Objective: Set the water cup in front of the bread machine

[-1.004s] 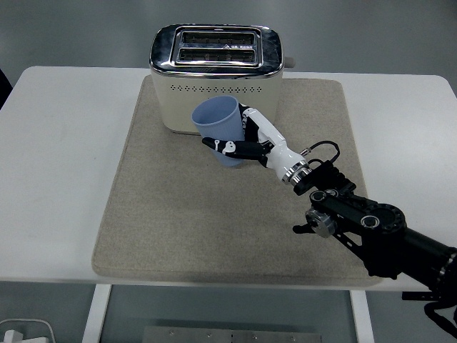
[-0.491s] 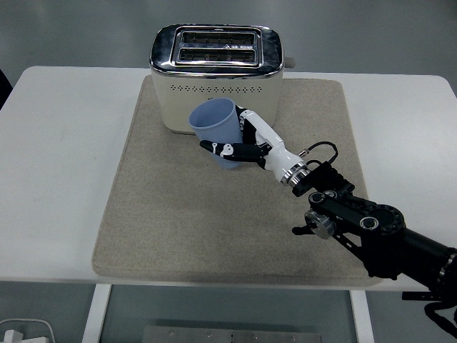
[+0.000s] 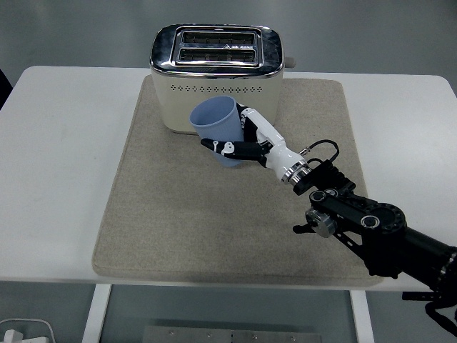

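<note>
While the right hand (image 3: 246, 143) grips the blue cup (image 3: 216, 127), it tilts just before the toaster (image 3: 216, 78).

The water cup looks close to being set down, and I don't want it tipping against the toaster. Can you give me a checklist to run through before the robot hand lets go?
1. Grasp: the right robot hand has its fingers wrapped around the blue water cup: ok.
2. Cup upright: it tilts, mouth leaning up and left: not ok.
3. Cup base resting on the beige mat: hidden by the fingers: cannot tell.
4. Position: the cup is in front of the cream bread machine: ok.
5. Gap between cup and bread machine: they overlap in this view: cannot tell.
6. Mat in front of the cup bare for withdrawing: ok.
</note>
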Robot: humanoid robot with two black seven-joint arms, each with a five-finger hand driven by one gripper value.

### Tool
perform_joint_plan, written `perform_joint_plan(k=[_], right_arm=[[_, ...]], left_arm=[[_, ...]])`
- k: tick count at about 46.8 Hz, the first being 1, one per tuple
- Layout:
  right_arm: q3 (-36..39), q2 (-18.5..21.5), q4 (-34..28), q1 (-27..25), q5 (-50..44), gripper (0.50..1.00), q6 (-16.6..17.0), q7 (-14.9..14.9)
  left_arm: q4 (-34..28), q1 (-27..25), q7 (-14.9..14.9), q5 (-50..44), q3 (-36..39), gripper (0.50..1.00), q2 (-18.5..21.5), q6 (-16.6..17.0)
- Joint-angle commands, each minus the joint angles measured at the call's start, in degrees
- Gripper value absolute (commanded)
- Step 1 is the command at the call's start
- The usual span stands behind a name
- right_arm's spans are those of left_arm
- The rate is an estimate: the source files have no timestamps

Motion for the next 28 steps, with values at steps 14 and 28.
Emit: perform_joint_plan(k=[14, 28], right_arm=[[-0.18, 0.4, -0.16, 0.34, -0.09, 0.507, -1.07, 0.0], [-0.8, 0.66, -0.52, 0.25, -0.09, 0.572, -1.17, 0.0]], left_arm=[[0.0, 0.01, 0.0, 0.0, 0.0, 1.0, 0.0, 0.0], [0.0, 0.01, 0.0, 0.0, 0.0, 1.0, 0.0, 0.0]])
